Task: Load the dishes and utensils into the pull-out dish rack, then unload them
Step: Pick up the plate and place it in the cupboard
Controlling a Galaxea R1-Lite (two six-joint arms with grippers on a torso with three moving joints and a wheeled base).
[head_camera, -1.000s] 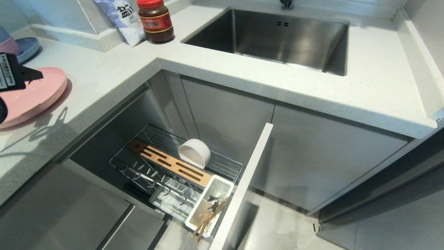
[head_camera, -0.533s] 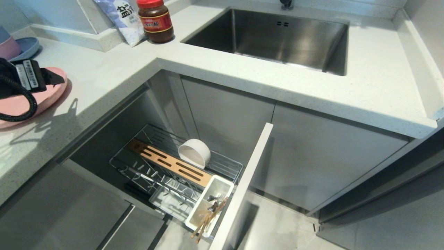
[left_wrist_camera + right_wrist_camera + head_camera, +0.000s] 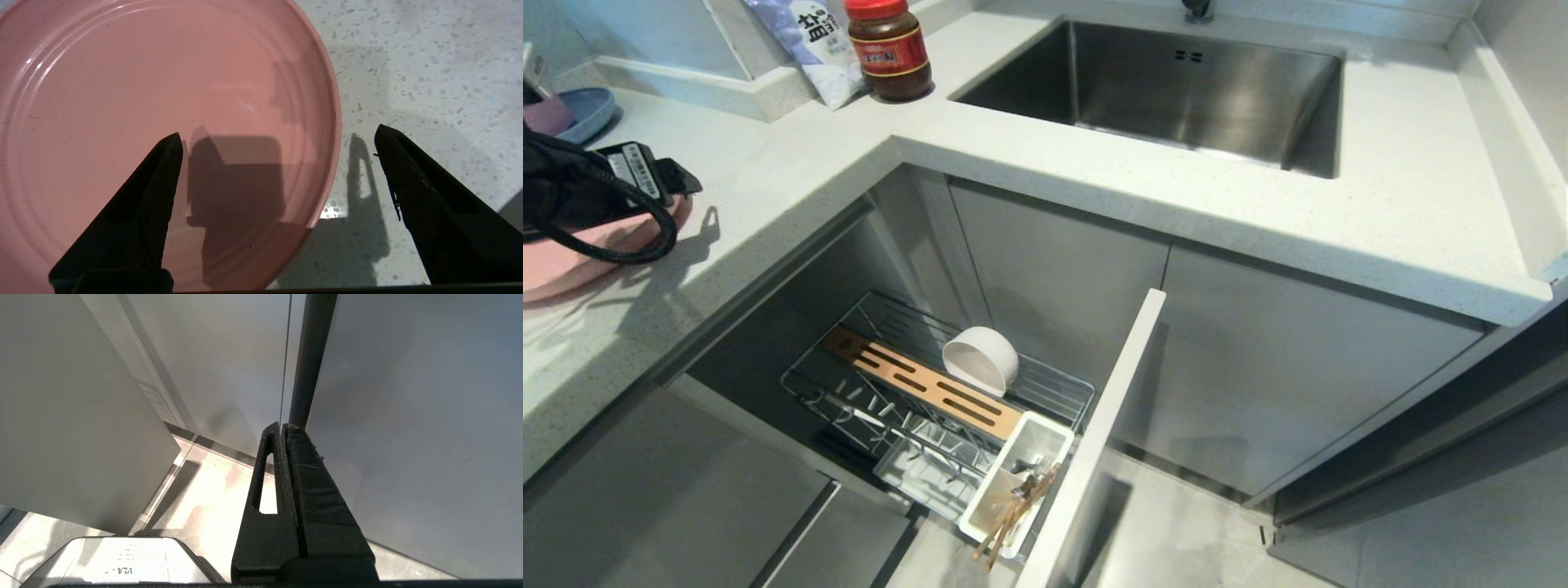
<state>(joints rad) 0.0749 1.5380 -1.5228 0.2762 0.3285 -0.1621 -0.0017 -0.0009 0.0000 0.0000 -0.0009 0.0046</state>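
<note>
Head view: bowl (image 3: 980,359), chopsticks (image 3: 1013,516) racked; plate (image 3: 163,102) on counter, left gripper (image 3: 278,143) wide astride its rim; right gripper (image 3: 284,428) closed, parked.

The left gripper (image 3: 278,139) fingers (image 3: 155,192) spread wide, straddling the pink plate's (image 3: 163,81) rim (empty) on the countertop (image 3: 429,61).

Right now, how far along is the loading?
Done: the cream-white round bowl and light-wood chopsticks sit in the chrome wire pull-out rack. In hand: the open left gripper straddles the flat pink plate's rim on the speckled counter. Left: racking the plate, then unloading.
</note>
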